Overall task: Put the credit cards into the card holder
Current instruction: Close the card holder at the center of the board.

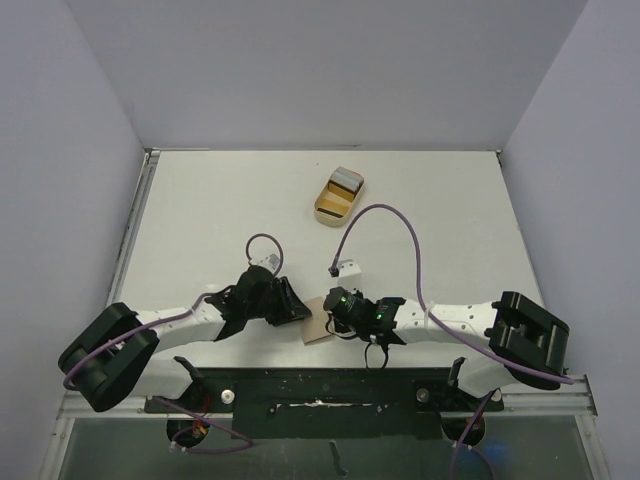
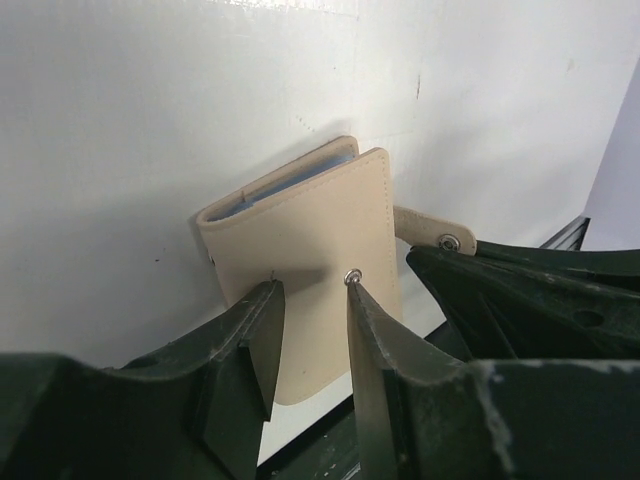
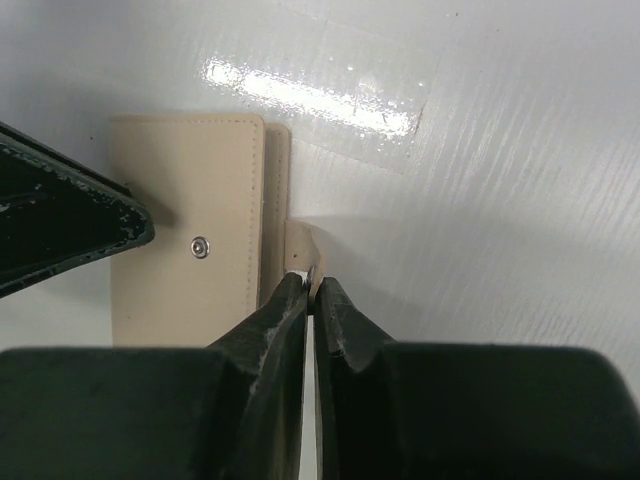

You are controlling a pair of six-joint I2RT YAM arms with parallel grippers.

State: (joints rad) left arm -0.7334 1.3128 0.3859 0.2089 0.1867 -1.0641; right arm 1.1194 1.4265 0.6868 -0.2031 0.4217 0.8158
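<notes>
The table [image 1: 200,200] is carrying a tan tray [image 1: 325,212] on its far side, with credit cards [image 1: 347,182] lying in it. The card holder [image 2: 310,240] is lying folded near my bases. I am holding my left pincer [image 2: 311,290] over its cover, fingers apart. I am clamping my right pincer [image 3: 310,283] on its strap tab [image 3: 298,245].
</notes>
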